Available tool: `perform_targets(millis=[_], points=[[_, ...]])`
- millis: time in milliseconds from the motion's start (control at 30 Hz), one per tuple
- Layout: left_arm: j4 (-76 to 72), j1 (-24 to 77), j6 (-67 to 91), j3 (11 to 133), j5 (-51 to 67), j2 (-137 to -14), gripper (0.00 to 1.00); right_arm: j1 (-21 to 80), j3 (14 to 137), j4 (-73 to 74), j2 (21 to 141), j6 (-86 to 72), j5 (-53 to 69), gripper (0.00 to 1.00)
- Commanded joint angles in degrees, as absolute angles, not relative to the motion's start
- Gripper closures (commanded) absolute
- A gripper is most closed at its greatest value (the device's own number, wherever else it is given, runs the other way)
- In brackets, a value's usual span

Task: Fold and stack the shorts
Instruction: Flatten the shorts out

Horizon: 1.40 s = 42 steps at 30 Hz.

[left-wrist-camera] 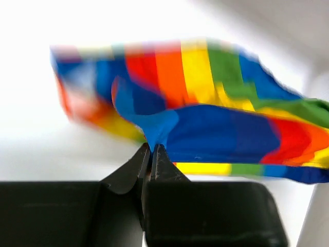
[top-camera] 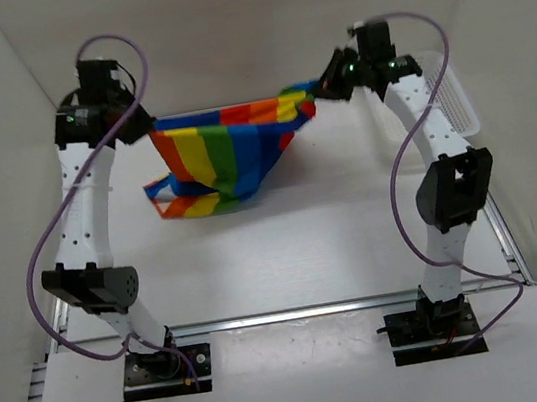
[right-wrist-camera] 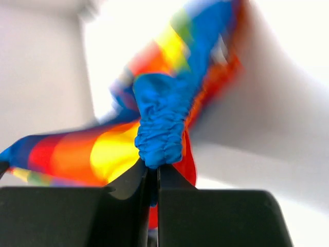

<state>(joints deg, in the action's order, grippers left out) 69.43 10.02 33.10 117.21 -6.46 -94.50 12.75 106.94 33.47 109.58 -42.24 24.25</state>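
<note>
Two hands hold one pair of shorts [top-camera: 227, 157] stretched between them above the far half of the table [top-camera: 297, 257]. Your left hand [left-wrist-camera: 151, 148] is pressed together on a small blue corner of the cloth. Your right hand [right-wrist-camera: 152, 165] pinches a bunched blue gathered edge, probably the waistband. The middle sags, and the lowest fold hangs down toward the table at the left. You cannot tell from here whether it touches.

To do this step well, I judge you should hold both pinches firm and keep your hands level, so the cloth hangs flat rather than twisted. Do not pull the hands much farther apart. The left pinch has only a tip of fabric, and the right sits on a thick wad, so either could slip. Lower slowly so the hanging edge lands first, then lay the rest over it for a clean crease.

By count you have one pair of shorts, two arms, two hands, and one white basket [top-camera: 457, 97] at the far right of the table. No other garment shows.
</note>
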Motion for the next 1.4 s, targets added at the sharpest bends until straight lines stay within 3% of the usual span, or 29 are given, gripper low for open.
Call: perform_targets(millis=[0, 67, 133, 433, 467, 500, 567, 633, 733, 800, 867, 967, 1033, 1167, 1267, 1367], points=[[72.51, 5.28, 28.04, 133.82, -5.90, -96.24, 0.90, 10.72, 131.87, 44.65, 111.45, -34.56, 23.65, 1.00], [70.77, 2.47, 28.04, 135.79, -2.31, -92.92, 0.90, 10.72, 131.40, 44.65, 106.30, -33.40, 20.67, 1.00], [65.15, 1.06, 28.04, 130.55, -1.76, -85.04, 0.90, 10.72, 122.38, 42.81, 101.54, -31.99, 15.49, 1.00], [57.48, 1.58, 33.04, 80.03, 7.56, -58.91, 0.90, 15.99, 62.49, 33.40, 67.72, -36.29, 2.30, 0.98], [57.48, 2.45, 35.14, 69.71, 8.34, -53.93, 0.80, 16.69, 58.66, 33.40, 65.67, -36.99, 1.68, 0.77], [57.48, 2.46, 35.85, 64.65, 9.05, -51.62, 0.60, 17.48, 55.14, 34.36, 63.65, -37.70, 1.67, 0.60], [58.18, 2.46, 37.69, 53.33, 10.28, -47.05, 0.07, 17.49, 47.66, 36.55, 58.11, -39.10, 2.54, 0.20], [59.76, 2.46, 38.23, 49.85, 10.28, -46.32, 0.00, 17.49, 45.71, 39.27, 53.89, -39.81, 1.77, 0.12], [61.25, 2.46, 38.76, 50.79, 8.80, -46.84, 0.00, 17.49, 46.75, 44.64, 51.42, -39.81, 0.18, 0.09], [62.05, 2.46, 38.76, 53.42, 7.22, -48.59, 0.08, 17.49, 48.16, 47.45, 50.89, -39.81, -0.44, 0.09], [63.80, 2.46, 38.23, 54.66, 5.02, -49.83, 0.28, 17.49, 48.16, 48.24, 50.89, -39.81, 1.22, 0.16], [66.09, 2.46, 39.10, 54.67, 0.71, -52.20, 0.42, 17.49, 43.80, 46.86, 50.89, -41.65, 6.14, 0.30], [66.71, 2.46, 40.68, 52.22, 0.18, -53.61, 0.40, 17.49, 40.45, 44.92, 49.84, -44.29, 9.48, 0.36], [64.08, 2.46, 45.26, 50.63, 2.18, -56.15, 0.22, 17.49, 32.36, 39.56, 47.90, -49.47, 16.87, 0.40], [58.74, 2.46, 47.98, 46.34, 2.90, -60.46, 0.23, 17.49, 29.97, 38.94, 45.71, -51.23, 17.49, 0.40], [54.42, 1.85, 47.99, 43.95, 3.43, -68.36, 0.32, 17.49, 29.97, 38.94, 44.30, -51.24, 16.96, 0.38]])
